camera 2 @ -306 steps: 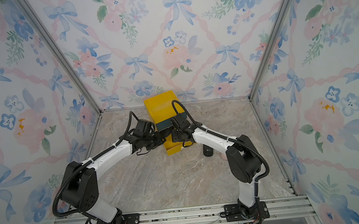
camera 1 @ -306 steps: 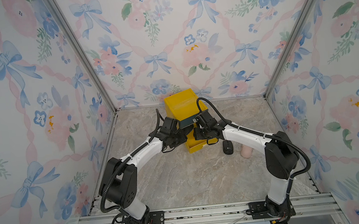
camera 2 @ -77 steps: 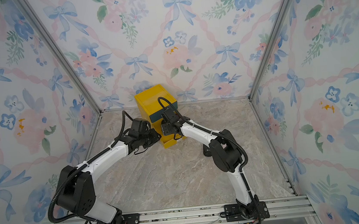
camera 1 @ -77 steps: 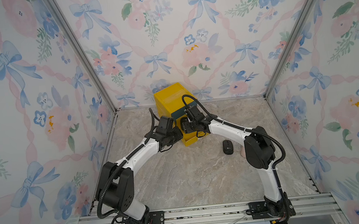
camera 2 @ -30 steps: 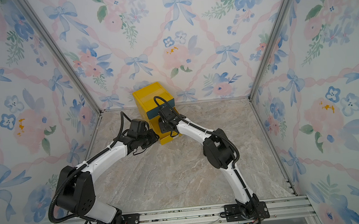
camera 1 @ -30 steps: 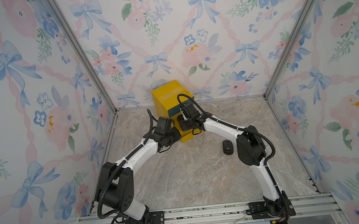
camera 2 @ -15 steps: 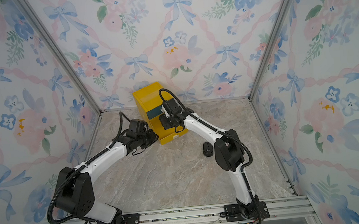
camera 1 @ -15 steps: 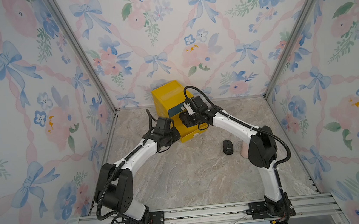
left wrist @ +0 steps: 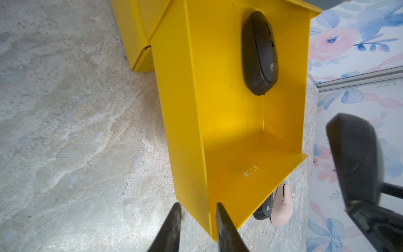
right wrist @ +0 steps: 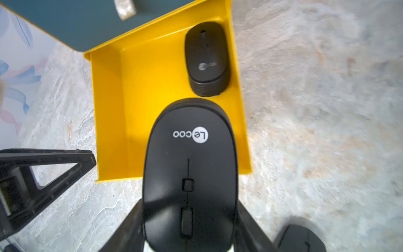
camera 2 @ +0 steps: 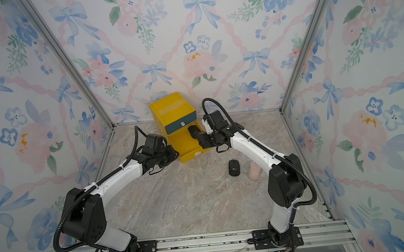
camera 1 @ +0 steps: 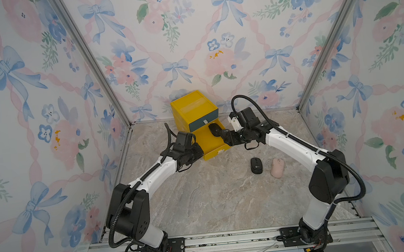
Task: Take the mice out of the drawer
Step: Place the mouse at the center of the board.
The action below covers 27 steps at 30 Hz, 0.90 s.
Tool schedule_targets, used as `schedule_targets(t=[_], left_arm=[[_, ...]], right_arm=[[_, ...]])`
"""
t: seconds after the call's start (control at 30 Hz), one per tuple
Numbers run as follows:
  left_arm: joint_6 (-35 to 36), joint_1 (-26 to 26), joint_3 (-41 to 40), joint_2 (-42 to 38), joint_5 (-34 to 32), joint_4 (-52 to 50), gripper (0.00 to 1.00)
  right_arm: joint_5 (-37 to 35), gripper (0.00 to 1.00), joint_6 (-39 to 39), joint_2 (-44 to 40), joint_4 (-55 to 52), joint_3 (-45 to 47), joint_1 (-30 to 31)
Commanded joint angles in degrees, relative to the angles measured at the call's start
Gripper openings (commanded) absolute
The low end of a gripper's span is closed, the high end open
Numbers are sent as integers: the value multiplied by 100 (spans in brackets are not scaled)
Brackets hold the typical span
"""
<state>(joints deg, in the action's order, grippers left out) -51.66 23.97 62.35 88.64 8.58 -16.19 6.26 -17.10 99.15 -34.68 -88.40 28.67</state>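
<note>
Three black mice seen. The held mouse [right wrist: 189,141] sits in the right gripper [right wrist: 189,205], jaws clamped on its sides, above the yellow drawer [left wrist: 218,109]. The drawer mouse [right wrist: 206,59] lies in a back corner. The tabletop mouse [camera 1: 256,165] is just beside one pink mouse [camera 1: 277,167]. The left gripper [left wrist: 198,207] is narrow, empty by the drawer's front corner.

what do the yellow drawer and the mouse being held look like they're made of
Yellow drawer: probably glossy plastic, going by the thin smooth walls with soft reflections. Held mouse: seemingly matte black plastic, with an even dull surface, moulded seams and a printed logo.
</note>
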Motion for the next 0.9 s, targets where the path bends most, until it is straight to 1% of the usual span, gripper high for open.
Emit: schedule_targets(t=[0.0,0.1,0.2,0.37,0.47,0.63,0.7,0.8,0.87], left_arm=[[-37,-25,-16,-172,56,36,30],[-55,-24,-3,-175,61,30,31],[-46,-32,49,-204,35,36,32],[-37,-29,77,-236,16,27,32],[-46,-27,41,-263,-22,24,33],[-46,-37,42,-268,-23,26,33],[-46,-46,45,-292,-35,23,33],[-33,-58,46,-325,-41,23,33],[-28,-73,56,-330,-23,21,33]], right_arm=[[27,56,-304,-360,298,550,-583],[-171,57,-421,-360,626,1191,-1098],[-214,56,-492,-20,852,1379,-1478],[-645,56,-434,718,873,1197,-1583],[-703,57,-442,1138,889,1057,-1627],[-787,58,-437,1578,802,816,-1626],[-863,64,-418,1578,754,815,-1611],[-973,69,-306,1369,733,901,-1536],[-1025,74,-242,1276,494,820,-1498]])
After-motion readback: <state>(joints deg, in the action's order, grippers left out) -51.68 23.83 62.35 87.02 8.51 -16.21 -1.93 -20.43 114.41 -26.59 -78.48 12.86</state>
